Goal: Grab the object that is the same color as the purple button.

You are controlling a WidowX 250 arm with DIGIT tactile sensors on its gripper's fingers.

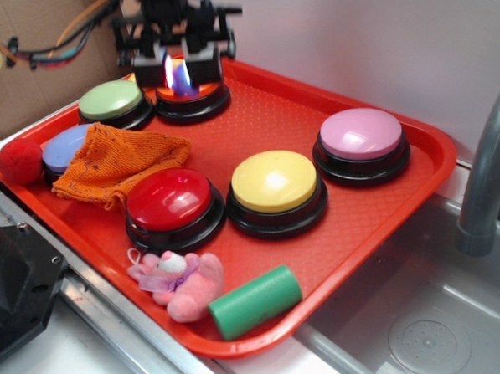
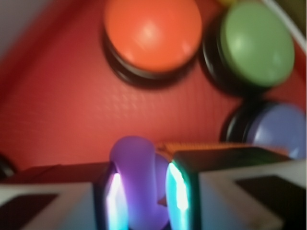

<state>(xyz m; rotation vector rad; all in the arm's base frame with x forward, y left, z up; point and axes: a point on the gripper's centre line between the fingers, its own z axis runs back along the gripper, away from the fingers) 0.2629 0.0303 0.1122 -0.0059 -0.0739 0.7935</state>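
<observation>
From the exterior view I see my gripper [image 1: 180, 68] above the orange button [image 1: 192, 98], a purple piece [image 1: 183, 79] pinched between its jaws. Wrist view, blurry: the smooth rounded purple piece [image 2: 140, 182] seems upright, clamped between both pads, over the textured red tray [image 2: 62, 110].

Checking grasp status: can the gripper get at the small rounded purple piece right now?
Probably yes, it looks already there. In the wrist view the small rounded purple piece sits between the fingers of the gripper, held by them. In the exterior view the piece shows at the gripper, above the orange button.
</observation>
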